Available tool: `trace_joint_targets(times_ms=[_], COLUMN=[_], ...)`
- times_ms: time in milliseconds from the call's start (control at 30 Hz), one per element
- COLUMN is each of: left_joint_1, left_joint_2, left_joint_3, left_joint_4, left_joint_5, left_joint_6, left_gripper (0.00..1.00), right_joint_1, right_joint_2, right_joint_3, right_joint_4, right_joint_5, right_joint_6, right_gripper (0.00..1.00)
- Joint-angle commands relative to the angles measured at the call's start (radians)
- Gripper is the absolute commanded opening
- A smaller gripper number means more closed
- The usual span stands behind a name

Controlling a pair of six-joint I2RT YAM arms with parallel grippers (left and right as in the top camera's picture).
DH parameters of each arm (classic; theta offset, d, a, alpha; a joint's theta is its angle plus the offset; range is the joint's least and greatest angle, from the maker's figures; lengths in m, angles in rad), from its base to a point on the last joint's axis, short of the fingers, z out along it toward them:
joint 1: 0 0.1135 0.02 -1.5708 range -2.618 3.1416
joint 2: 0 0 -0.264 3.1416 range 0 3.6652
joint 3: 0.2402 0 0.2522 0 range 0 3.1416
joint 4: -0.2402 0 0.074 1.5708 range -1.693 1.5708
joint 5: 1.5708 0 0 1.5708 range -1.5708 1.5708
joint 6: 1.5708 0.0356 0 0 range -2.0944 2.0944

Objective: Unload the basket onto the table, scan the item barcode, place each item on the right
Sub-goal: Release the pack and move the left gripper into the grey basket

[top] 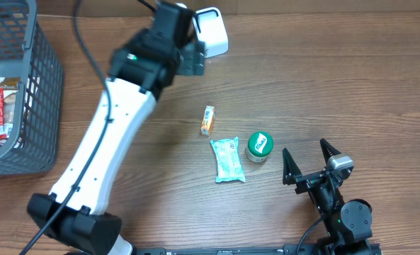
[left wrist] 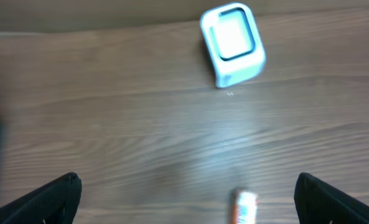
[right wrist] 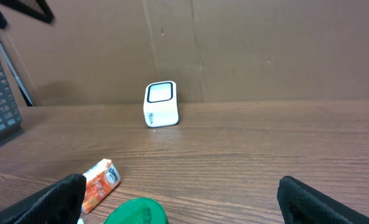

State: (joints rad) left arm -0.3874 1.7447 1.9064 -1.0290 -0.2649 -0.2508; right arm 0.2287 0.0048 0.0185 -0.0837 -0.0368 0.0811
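scanner (top: 213, 32): white box, dark-rimmed window, upright, far side.
packet (top: 207, 120): small, orange-white, lying flat, well apart from scanner.

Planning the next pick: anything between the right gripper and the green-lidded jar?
Nothing visible. The green-lidded jar sits just left of the open right gripper, with only bare table between them. The teal packet and small orange box lie on the jar's far side, out of the path.
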Motion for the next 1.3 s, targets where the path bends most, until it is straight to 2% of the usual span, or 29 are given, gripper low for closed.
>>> trace_joint_targets(times_ms=[0, 200, 367, 600, 933, 1267], left_joint_1=[0.047, 0.181, 0.316, 0.507, 0.761, 0.852], left_joint_2=[-0.016, -0.016, -0.016, -0.015, 0.001, 0.092], left_joint_3=[0.113, 0.304, 0.388, 0.393, 0.393, 0.391], left_joint_4=[-0.075, -0.234, -0.291, -0.293, -0.206, -0.204], left_joint_5=[-0.031, -0.031, -0.031, -0.031, -0.03, -0.031], left_joint_6=[0.064, 0.065, 0.129, 0.14, 0.189, 0.224], left_gripper=[1.0, 1.0, 1.0, 1.0, 1.0, 1.0], right_joint_1=[-0.006, -0.006, -0.006, -0.006, -0.006, -0.006], right_joint_2=[-0.002, -0.002, -0.002, -0.002, -0.002, -0.002], right_joint_3=[-0.011, -0.011, -0.011, -0.011, -0.011, -0.011], right_joint_4=[0.002, 0.002, 0.002, 0.002, 0.002, 0.002], right_joint_5=[0.006, 0.006, 0.006, 0.006, 0.006, 0.006], right_joint_6=[-0.003, -0.003, -0.003, -0.003, -0.003, -0.003], right_gripper=[1.0, 1.0, 1.0, 1.0, 1.0, 1.0])
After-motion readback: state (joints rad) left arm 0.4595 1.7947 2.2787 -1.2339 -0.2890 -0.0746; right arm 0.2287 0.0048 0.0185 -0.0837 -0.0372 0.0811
